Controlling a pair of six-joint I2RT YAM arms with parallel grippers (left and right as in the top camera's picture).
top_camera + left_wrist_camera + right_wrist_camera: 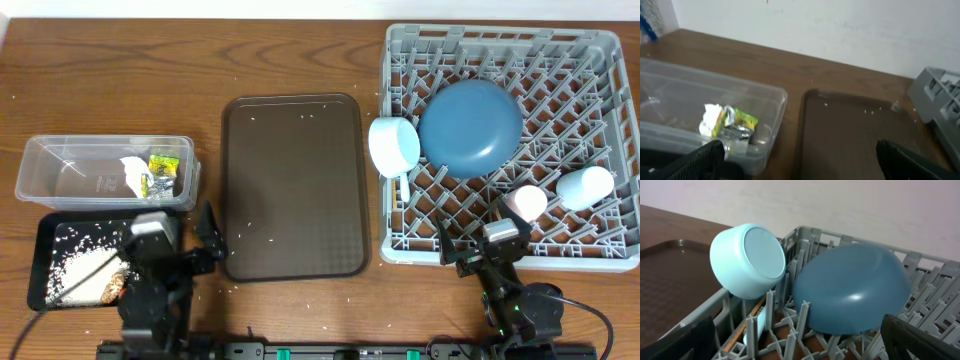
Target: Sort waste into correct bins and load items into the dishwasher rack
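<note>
spread wide, gripping nothing: left gripper [800, 164] and right gripper [800, 345] alike. crumpled yellow-green and silver wrapper [736, 123] inside clear plastic rectangular tub [776, 101] — near the left one.

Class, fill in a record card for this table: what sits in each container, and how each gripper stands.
Clear tub: crumpled wrapper, white scrap
Black tray: loose rice, brown food piece
Brown tray: stray grains
Rack: blue bowl, white bowl, pink cup, pale cup
Left gripper: open, holding nothing
Right gripper: open, holding nothing
</note>
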